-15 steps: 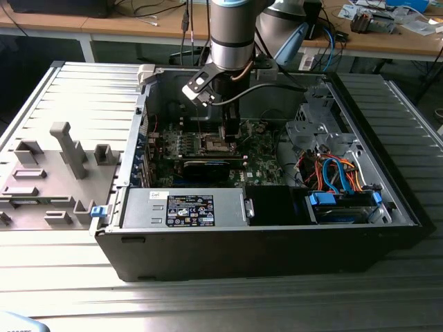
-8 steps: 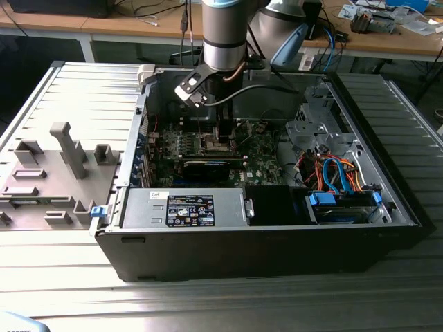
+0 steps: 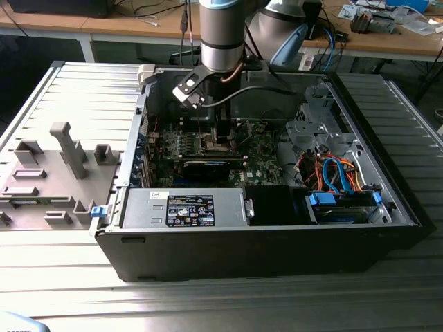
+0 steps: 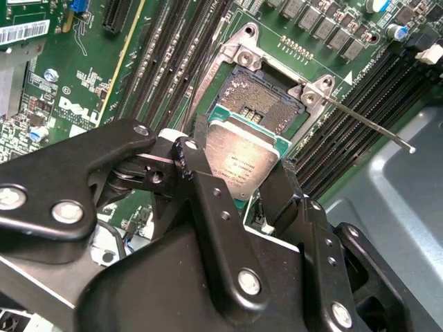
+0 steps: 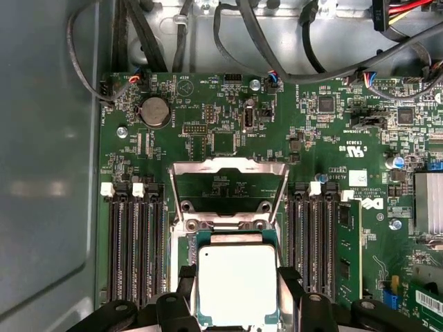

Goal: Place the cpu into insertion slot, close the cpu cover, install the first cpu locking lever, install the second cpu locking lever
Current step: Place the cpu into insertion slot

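Illumination is even and diffuse, from overhead. The ribbed silver metal surface carries a pale sheen. The black computer case is dim inside, shadowed around the tool. Soft glare lies on the dull silver-grey square cpu held in the tool. Faint bright patches mark the grey sheet-metal wall beside it.

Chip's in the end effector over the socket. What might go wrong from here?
1. The chip, pinched at its edges by the end effector, hangs offset from the socket; landing skewed may bend contacts.
2. The raised cover stands close; the end effector might clip it.
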Action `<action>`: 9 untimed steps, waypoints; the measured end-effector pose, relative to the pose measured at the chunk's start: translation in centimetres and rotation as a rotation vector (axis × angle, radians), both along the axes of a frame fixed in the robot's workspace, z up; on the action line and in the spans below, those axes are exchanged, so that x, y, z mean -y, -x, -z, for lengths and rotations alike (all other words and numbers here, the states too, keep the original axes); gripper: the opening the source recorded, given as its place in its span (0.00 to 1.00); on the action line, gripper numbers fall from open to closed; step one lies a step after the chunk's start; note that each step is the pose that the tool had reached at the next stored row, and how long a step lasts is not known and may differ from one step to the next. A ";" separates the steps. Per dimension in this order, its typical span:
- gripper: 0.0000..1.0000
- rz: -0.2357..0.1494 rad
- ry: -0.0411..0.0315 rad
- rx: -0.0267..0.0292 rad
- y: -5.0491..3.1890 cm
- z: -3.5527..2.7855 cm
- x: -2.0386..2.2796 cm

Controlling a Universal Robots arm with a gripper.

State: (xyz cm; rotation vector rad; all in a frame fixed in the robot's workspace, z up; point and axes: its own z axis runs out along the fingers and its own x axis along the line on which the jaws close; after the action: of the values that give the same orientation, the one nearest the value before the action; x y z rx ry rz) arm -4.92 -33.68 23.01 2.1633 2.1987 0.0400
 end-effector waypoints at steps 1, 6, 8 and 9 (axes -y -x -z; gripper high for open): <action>0.55 0.000 0.0000 0.0000 0.01 0.02 0.00; 0.55 0.000 -0.0001 -0.0001 0.12 0.14 0.00; 0.55 0.000 0.0000 0.0000 0.15 0.17 0.00; 0.55 0.000 -0.0001 0.0000 0.17 0.19 0.00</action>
State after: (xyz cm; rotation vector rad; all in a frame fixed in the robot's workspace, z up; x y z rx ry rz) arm -5.09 -33.68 22.82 2.1634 2.1986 0.0400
